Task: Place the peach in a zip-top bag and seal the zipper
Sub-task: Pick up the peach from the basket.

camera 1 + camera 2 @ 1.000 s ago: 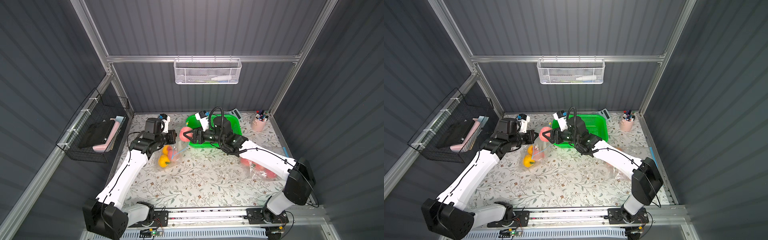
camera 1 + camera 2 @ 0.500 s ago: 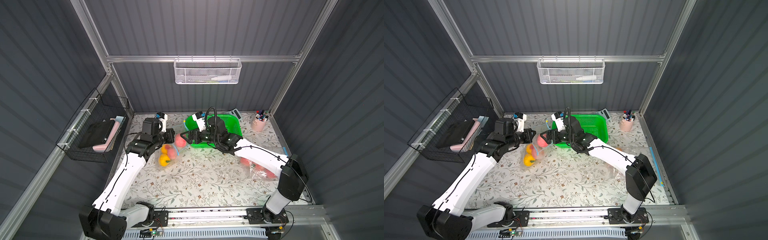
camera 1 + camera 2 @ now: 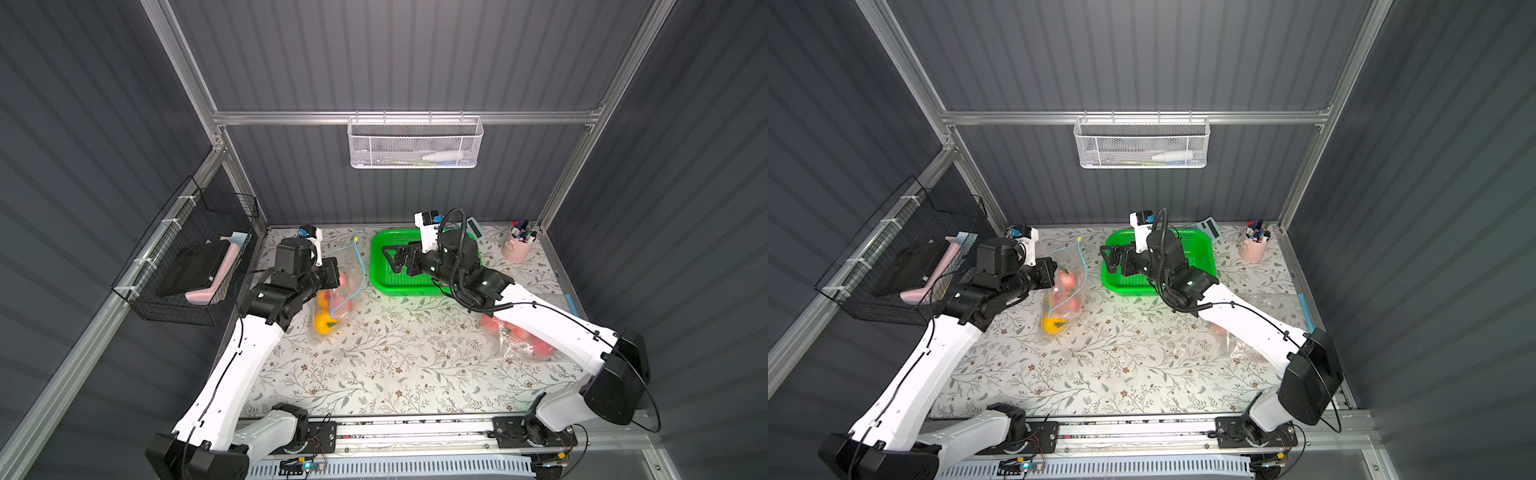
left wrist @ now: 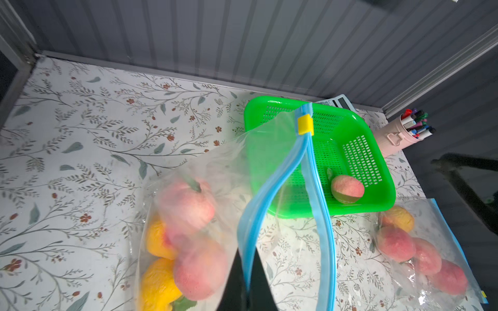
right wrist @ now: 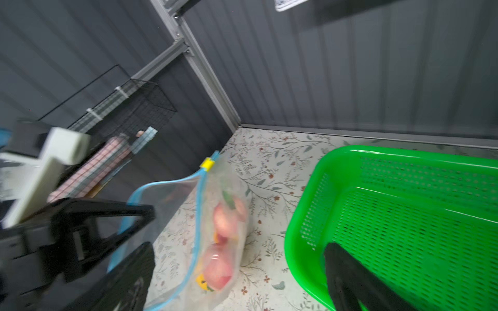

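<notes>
A clear zip-top bag (image 3: 341, 286) with a blue zipper and a yellow slider (image 4: 305, 124) hangs open over the mat, its bottom resting on it. My left gripper (image 4: 246, 272) is shut on one blue zipper edge and holds that side up. Inside the bag lie pink peaches (image 4: 188, 204) and yellow fruit (image 4: 159, 285). My right gripper (image 3: 392, 259) stands open and empty above the green basket (image 3: 376, 266), a little right of the bag's mouth. One more peach (image 4: 347, 188) lies in that basket; the right arm hides it in both top views.
A second clear bag of peaches (image 3: 523, 338) lies at the right, partly under the right arm. A pink pen cup (image 3: 517, 249) and a calculator (image 3: 1210, 226) stand at the back right. A black wire basket (image 3: 187, 266) hangs on the left wall.
My right gripper opened and let the peach drop into the bag, then drew back to the right over the green basket. The left gripper kept its hold on the zipper edge.
</notes>
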Tool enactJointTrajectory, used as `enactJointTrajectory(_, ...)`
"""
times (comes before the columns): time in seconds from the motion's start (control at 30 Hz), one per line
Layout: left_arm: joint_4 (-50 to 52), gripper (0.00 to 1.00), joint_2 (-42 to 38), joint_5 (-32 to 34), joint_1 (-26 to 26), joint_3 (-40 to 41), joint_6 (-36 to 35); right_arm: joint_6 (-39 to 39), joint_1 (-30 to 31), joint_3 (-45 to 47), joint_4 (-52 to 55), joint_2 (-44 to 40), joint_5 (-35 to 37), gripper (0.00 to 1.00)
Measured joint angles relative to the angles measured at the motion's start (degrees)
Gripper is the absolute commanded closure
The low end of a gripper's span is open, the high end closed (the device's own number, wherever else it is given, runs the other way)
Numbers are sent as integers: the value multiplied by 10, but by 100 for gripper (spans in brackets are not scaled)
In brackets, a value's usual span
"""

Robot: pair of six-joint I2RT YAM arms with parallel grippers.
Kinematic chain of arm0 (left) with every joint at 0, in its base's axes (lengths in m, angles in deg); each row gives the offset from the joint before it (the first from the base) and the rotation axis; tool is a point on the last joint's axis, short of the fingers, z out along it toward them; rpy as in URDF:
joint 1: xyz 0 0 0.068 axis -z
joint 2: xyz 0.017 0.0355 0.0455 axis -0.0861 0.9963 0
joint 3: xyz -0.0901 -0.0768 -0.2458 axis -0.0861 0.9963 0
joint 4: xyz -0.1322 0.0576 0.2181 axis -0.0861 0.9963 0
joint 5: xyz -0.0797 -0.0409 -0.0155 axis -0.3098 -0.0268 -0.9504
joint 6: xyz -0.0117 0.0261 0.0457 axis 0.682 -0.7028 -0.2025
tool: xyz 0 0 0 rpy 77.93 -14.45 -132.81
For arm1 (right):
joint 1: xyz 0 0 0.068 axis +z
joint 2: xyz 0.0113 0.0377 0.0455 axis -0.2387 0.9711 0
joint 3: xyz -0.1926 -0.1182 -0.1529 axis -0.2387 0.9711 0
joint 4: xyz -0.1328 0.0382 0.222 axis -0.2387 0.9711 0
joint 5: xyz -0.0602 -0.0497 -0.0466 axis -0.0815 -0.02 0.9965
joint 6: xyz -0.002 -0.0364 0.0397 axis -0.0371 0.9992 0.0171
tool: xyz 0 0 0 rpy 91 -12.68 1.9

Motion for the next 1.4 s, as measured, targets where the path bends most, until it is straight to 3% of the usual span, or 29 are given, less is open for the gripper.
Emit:
enactJointTrajectory(0.23,72,100,-34,72,0,-40,-24,-2,-52,0,110,7,67,2)
enactJointTrajectory(0.53,158,100,-20,141,0,-108,-120,-3,-139,-4,226,71,84,5)
enactJointTrajectory(0.77,129,100,17,76,0,-92,-129,-3,-159,-51,304,160,113,5)
enactJointTrajectory(0.93,61,100,46,-30,0,-36,-78,-3,-172,-101,353,224,138,8)
enactJointTrajectory(1.1,14,100,59,-84,0,-1,-37,-1,-182,-118,378,264,142,9)
enactJointTrajectory(1.23,-7,100,59,-100,0,10,-23,2,-184,-123,387,280,137,15)
enactJointTrajectory(1.4,-20,100,59,-107,0,17,-16,3,-184,-131,388,296,126,29)
